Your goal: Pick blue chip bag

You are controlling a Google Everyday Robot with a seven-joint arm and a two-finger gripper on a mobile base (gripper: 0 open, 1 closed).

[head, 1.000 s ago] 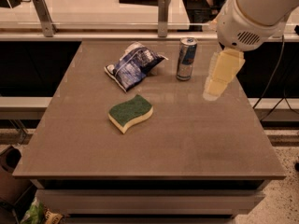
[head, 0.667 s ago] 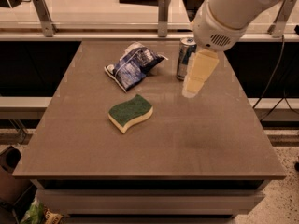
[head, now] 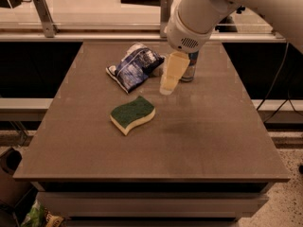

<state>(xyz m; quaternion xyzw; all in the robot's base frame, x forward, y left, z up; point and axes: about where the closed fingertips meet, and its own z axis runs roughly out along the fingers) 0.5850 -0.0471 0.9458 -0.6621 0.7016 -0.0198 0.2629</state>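
The blue chip bag point(head: 136, 65) lies crumpled on the far left-centre of the brown table point(head: 203, 136), shiny dark blue with white patches. My gripper point(head: 169, 79) hangs from the white arm that comes in from the top right. Its cream fingers point down above the table, just right of the bag's right end and apart from it. The gripper holds nothing.
A green-topped yellow sponge point(head: 133, 114) lies in front of the bag. A blue-and-silver drink can point(head: 189, 68) stands behind the gripper, partly hidden by it. A railing with metal posts point(head: 43, 16) runs along the table's far edge.
The arm and gripper have moved left, from the right of the can to in front of it, close to the bag. The bag, sponge and can have not moved.
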